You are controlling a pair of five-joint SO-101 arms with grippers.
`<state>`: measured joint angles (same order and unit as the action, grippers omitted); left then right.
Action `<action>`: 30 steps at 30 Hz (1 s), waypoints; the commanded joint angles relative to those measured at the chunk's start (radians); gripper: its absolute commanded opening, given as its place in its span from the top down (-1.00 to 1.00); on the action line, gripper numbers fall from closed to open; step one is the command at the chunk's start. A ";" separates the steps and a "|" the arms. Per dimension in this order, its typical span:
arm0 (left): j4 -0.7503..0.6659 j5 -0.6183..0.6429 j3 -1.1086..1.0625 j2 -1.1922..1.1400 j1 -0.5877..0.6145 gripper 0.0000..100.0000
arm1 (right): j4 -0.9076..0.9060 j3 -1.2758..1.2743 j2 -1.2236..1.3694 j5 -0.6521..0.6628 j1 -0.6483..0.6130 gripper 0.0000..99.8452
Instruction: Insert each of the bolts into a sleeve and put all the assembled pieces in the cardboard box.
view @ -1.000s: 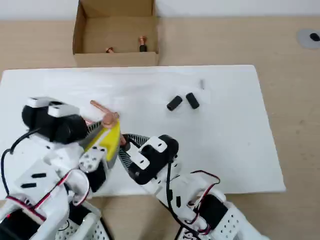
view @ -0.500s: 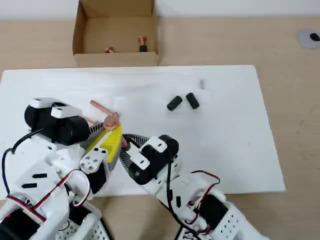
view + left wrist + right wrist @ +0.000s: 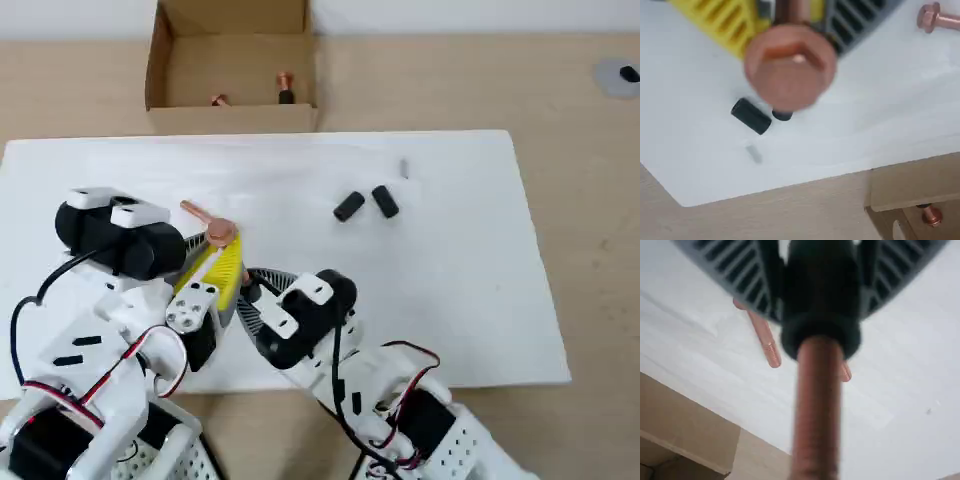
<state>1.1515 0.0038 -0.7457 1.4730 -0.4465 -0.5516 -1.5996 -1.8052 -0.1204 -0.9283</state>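
Two pincers meet over the counter's (image 3: 585,250) near left. The left pincer (image 3: 222,247) clamps a bolt (image 3: 221,234), head far, its shaft running near-right into the sleeve (image 3: 821,315) gripped by the right pincer (image 3: 247,288). Farther right lie two loose sleeves (image 3: 349,207).

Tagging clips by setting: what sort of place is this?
Likely a robotics lab workbench: two robot arms at a wooden table, a white mat as work surface, and a cardboard box.

Wood table (image 3: 590,200): white sheet (image 3: 460,290), cardboard box (image 3: 232,119); sleeves (image 3: 349,207), bolt (image 3: 193,210) on sheet.
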 commanded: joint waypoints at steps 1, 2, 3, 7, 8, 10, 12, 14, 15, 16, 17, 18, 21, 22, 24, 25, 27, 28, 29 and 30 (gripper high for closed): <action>-0.025 -0.005 0.000 -0.001 -0.005 0.98 | 0.023 0.010 -0.111 0.005 0.015 0.98; -0.026 -0.005 -0.006 -0.001 -0.005 0.98 | 0.023 0.010 -0.111 0.005 0.015 0.98; -0.028 -0.009 -0.017 -0.001 -0.005 0.98 | 0.023 0.010 -0.111 0.005 0.015 0.98; -0.028 -0.012 -0.071 -0.001 -0.005 0.98 | 0.025 0.012 -0.111 0.005 0.015 0.98; -0.028 -0.012 -0.081 -0.001 -0.005 0.98 | 0.025 0.012 -0.111 0.005 0.015 0.98; -0.028 -0.012 -0.094 -0.001 -0.005 0.98 | 0.025 0.012 -0.111 0.005 0.015 0.98; -0.026 -0.012 -0.098 -0.001 -0.005 0.98 | 0.025 0.012 -0.111 0.005 0.016 0.98; -0.025 -0.012 -0.094 -0.001 -0.003 0.98 | 0.025 0.012 -0.111 0.005 0.016 0.98; -0.023 -0.012 -0.094 -0.001 -0.002 0.97 | 0.025 0.012 -0.111 0.005 0.016 0.98; -0.020 -0.018 -0.092 -0.001 0.000 0.97 | 0.025 0.012 -0.111 0.005 0.016 0.98; -0.014 -0.048 -0.092 -0.001 0.002 0.97 | 0.025 0.012 -0.111 0.005 0.016 0.98; 0.000 -0.084 -0.092 -0.001 0.002 0.95 | 0.025 0.012 -0.111 0.005 0.016 0.98; 0.061 -0.124 -0.061 -0.001 -0.003 0.92 | 0.023 0.012 -0.110 0.005 0.044 0.98; 0.081 -0.124 -0.046 -0.002 -0.003 0.92 | 0.021 0.012 -0.110 0.003 0.056 0.98; 0.110 -0.124 -0.031 -0.005 -0.003 0.92 | 0.021 0.012 -0.111 0.003 0.076 0.98; 0.117 -0.124 -0.028 -0.005 -0.003 0.92 | 0.021 0.012 -0.111 0.003 0.081 0.98; 0.124 -0.126 -0.029 -0.002 -0.003 0.92 | 0.021 0.013 -0.111 0.003 0.081 0.98; 0.129 -0.126 -0.029 -0.002 -0.003 0.92 | 0.021 0.013 -0.111 0.003 0.081 0.98; 0.130 -0.127 -0.028 -0.002 -0.002 0.92 | 0.021 0.013 -0.111 0.003 0.081 0.98; 0.130 -0.127 -0.028 -0.002 0.000 0.92 | 0.021 0.013 -0.111 0.003 0.081 0.98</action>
<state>1.2681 -0.1005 -0.8193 1.4730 -0.4511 -0.5516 -1.6026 -1.8036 -0.1189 -0.8945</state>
